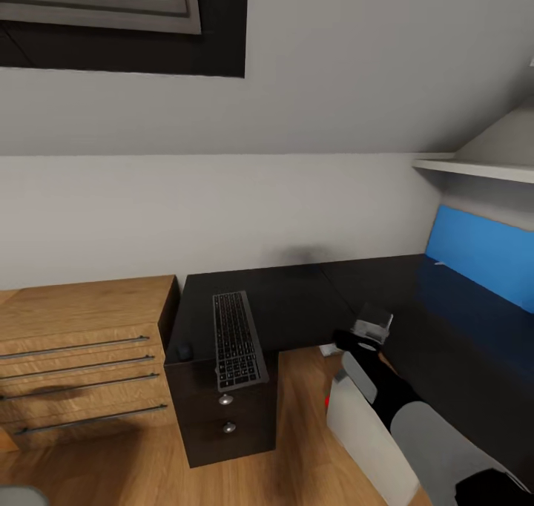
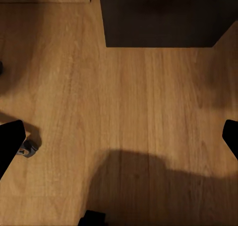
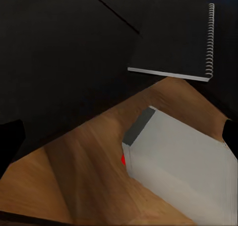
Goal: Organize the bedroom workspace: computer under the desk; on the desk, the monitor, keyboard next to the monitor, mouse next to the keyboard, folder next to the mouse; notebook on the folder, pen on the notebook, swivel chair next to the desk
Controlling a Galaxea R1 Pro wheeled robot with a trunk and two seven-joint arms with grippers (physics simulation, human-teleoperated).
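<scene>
The glossy black desk fills the corner. A keyboard lies on its left wing, overhanging the front edge, with the small black mouse to its left. The silver-grey computer with a red spot stands on the floor by the desk's inner corner, also seen as the computer. A dark spiral notebook lies on the desk near that corner. My right gripper hangs open above the computer and desk edge. My left gripper is open over bare floor.
A light wooden chest of drawers stands left of the desk. The desk's drawer unit with round knobs sits under the keyboard. A blue back panel lines the right wing, with a shelf above. A small grey caster-like part rests on the floor.
</scene>
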